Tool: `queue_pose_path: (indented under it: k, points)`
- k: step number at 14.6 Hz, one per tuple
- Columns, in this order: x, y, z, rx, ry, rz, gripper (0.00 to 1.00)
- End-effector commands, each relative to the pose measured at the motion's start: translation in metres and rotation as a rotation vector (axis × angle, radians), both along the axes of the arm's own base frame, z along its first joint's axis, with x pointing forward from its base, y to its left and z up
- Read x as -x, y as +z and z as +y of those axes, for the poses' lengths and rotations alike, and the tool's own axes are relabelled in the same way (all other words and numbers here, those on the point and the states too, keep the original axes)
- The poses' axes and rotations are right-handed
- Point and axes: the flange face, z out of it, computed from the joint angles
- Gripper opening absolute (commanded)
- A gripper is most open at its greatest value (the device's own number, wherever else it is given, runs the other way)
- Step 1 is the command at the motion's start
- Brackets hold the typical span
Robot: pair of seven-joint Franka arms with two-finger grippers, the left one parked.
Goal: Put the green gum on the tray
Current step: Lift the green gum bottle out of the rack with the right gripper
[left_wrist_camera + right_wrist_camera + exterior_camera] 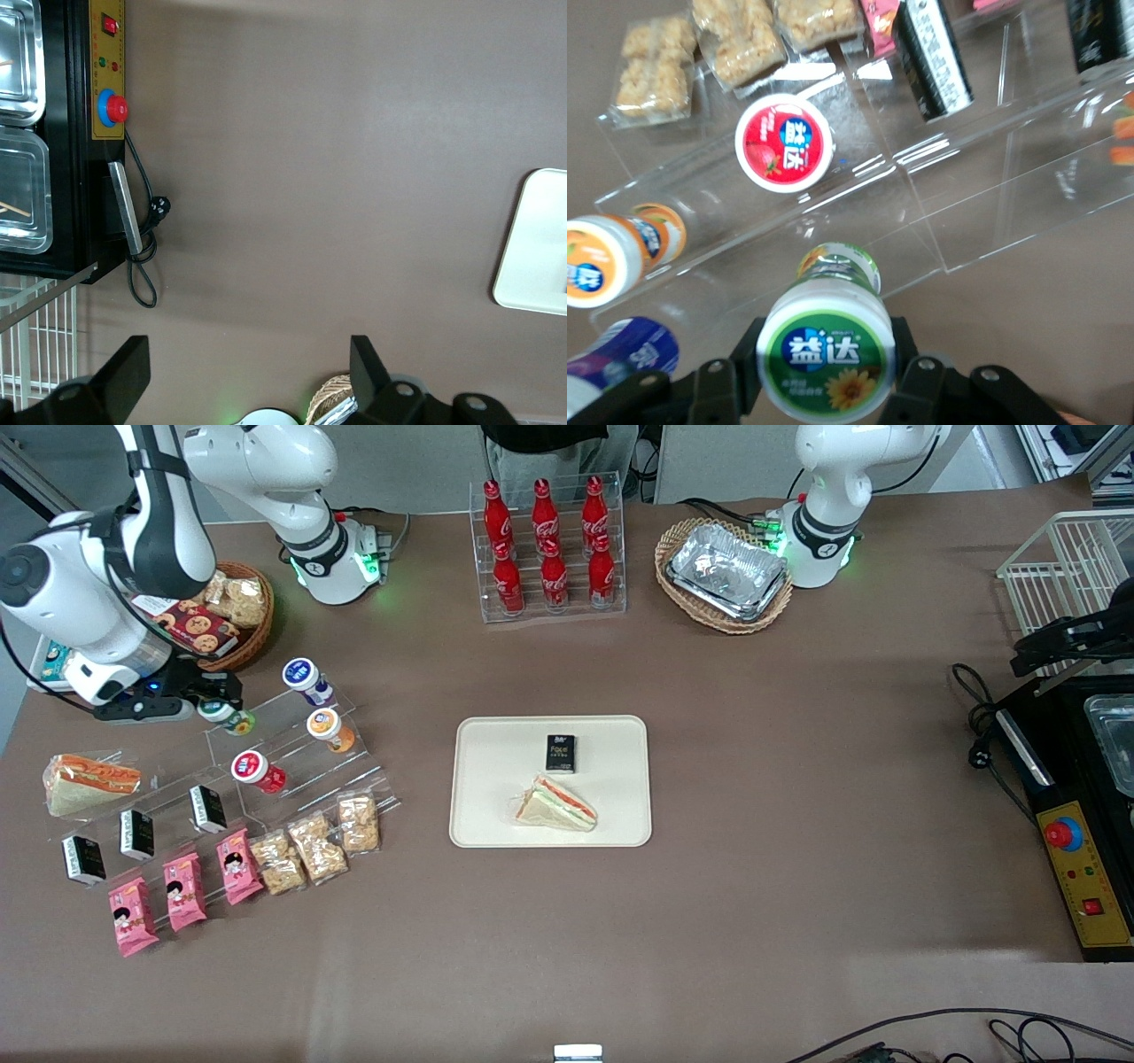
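The green gum (824, 354) is a small bottle with a green-rimmed white lid and a sunflower on the label. My right gripper (825, 356) is shut on it, one finger (747, 356) on each side of the lid. In the front view the gripper (211, 696) holds the gum (229, 717) at the top step of a clear acrylic shelf (292, 753), toward the working arm's end of the table. The cream tray (468, 779) lies mid-table with a sandwich (556, 804) and a black pack (560, 752) on it. Its edge shows in the left wrist view (536, 248).
On the shelf are a blue-lidded bottle (304, 677), an orange-lidded bottle (330, 728) and a red-lidded bottle (255, 769), with black packs, pink packs and snack bags nearer the front camera. A cola rack (549, 549) and a basket of foil trays (726, 571) stand farther back.
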Motion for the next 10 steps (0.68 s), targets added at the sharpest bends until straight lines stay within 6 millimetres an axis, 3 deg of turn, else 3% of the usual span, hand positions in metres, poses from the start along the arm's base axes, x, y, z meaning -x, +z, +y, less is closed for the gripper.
queue_pose_path:
  k: [1, 3, 6, 8, 10]
  points:
    - [-0.013, 0.087, -0.002, 0.008, 0.010, 0.029, 0.28]
    - [-0.021, 0.141, 0.005, 0.001, 0.006, 0.066, 0.28]
    - [-0.024, 0.192, 0.060, 0.024, -0.014, 0.068, 0.28]
    - [-0.023, 0.203, 0.099, 0.004, -0.045, 0.076, 0.28]
    - [-0.024, 0.197, 0.133, -0.020, -0.098, 0.092, 0.28]
